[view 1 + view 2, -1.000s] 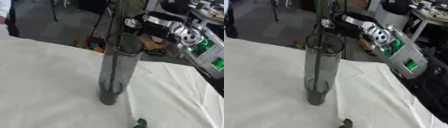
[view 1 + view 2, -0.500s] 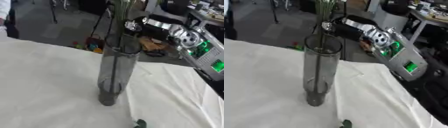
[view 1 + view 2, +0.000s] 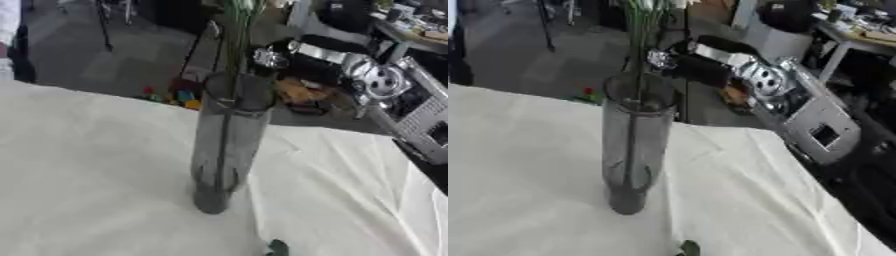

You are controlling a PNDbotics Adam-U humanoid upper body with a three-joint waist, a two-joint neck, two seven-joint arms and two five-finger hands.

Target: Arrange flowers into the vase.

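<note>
left eye view: the vase [image 3: 226, 145] is standing upright at frame centre on the white table [image 3: 79, 170]; green stems [image 3: 233, 35] are running down through its mouth, reaching about as low inside as half a second ago; so i judge the flowers are nearly seated
small green bit [image 3: 277, 247]: lying on the cloth at the lower edge, below and right of the vase
right eye view: the right arm [image 3: 745, 75] is stretching in from the right, its silver end sitting just right of the stems above the rim; the hand itself is blurred, so whether it is grasping the stems i cannot tell
left hand: showing in neither view
</note>
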